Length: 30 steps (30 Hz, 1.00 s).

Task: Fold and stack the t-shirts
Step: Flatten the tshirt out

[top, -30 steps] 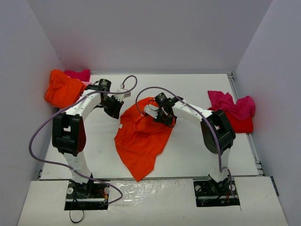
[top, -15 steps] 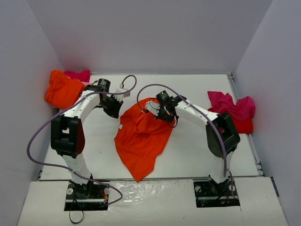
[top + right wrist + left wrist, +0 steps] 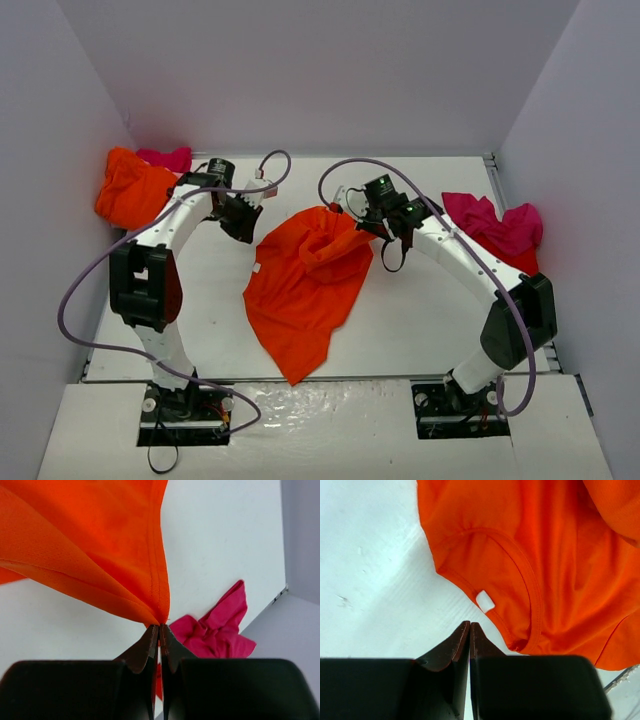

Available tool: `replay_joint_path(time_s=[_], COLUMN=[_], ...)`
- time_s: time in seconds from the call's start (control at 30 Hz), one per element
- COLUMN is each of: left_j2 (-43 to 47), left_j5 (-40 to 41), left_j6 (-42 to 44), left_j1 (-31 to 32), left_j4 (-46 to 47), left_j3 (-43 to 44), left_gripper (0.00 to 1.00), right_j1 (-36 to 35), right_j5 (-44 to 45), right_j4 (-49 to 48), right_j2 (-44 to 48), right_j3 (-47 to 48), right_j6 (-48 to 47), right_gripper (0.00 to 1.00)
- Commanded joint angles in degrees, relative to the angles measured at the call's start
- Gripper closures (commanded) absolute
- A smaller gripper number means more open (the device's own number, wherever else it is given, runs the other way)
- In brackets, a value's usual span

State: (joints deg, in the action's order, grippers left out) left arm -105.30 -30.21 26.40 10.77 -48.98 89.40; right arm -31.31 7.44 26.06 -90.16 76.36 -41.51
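R gripper (image 3: 159,628) pinching orange t-shirt (image 3: 300,290); L gripper (image 3: 470,627) closed on nothing.
Shirt lies mid-table (image 3: 420,310), its far corner lifted, R jaws clamped on the hem. L fingers pressed together just beside the collar w/ white tag (image 3: 485,601). Around: crumpled orange heap (image 3: 130,192) far left, magenta bit (image 3: 165,158) behind it; magenta-pink shirt (image 3: 490,225) far right. Count: 2 orange, 2 magenta.

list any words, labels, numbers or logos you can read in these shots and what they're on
No text can be read in any view.
White tag in the collar of the orange t-shirt: looks blank, no legible print.
Magenta t-shirt: no print or label visible.
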Motion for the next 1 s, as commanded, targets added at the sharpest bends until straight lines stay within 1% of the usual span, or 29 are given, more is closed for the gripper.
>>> replay_joint_path(time_s=[0.0,0.07,0.1,0.2,0.27,0.3,0.4,0.47,0.57,0.73,0.87,0.97], left_j2=[-2.7,-6.7,-8.6,-16.5,-21.9,-25.6,-32.9,-35.9,-38.0,-39.8,-42.1,-42.6], left_j5=[-1.5,-1.0,-1.0,-3.4,-5.3,-6.7,-10.0,-10.4,-11.7,-14.1,-16.5,-17.3], left_j6=[1.3,2.1,2.4,3.1,2.8,2.7,1.6,0.9,0.3,0.0,3.0,8.1], left_j1=[0.8,1.7,2.1,2.7,2.8,2.8,3.0,3.5,4.3,5.8,7.7,8.7], left_j4=[-4.4,-6.6,-7.8,-13.9,-17.7,-19.0,-22.1,-22.0,-21.0,-19.5,-24.7,-31.0], left_j3=[10.5,15.4,19.4,29.6,38.5,41.5,52.2,56.1,58.2,57.7,57.0,53.8], left_gripper=[0.98,0.97,0.96,0.89,0.87,0.86,0.86,0.86,0.86,0.86,0.86,0.86], right_j1=[1.8,3.1,3.8,4.3,4.3,4.3,4.1,4.0,3.8,3.8,3.8,3.7], right_j5=[6.0,6.5,6.7,7.0,6.4,6.1,5.7,6.0,5.8,5.9,5.9,6.4], right_j4=[2.8,3.6,4.3,6.0,6.7,7.2,7.7,8.2,8.9,9.3,9.7,10.1], right_j2=[4.4,6.3,6.8,8.8,9.5,9.7,10.3,10.5,11.0,11.1,11.4,11.9], right_j3=[-5.4,-7.0,-7.3,-8.3,-8.5,-8.4,-8.8,-9.2,-9.7,-10.3,-10.6,-10.6], right_j6=[-0.6,-0.7,-0.5,0.2,1.2,1.6,2.7,3.2,4.0,4.3,4.4,4.5], right_gripper=[1.0,1.0,1.0,1.0,1.0,1.0,1.0,1.0,1.0,1.0,1.0,1.0])
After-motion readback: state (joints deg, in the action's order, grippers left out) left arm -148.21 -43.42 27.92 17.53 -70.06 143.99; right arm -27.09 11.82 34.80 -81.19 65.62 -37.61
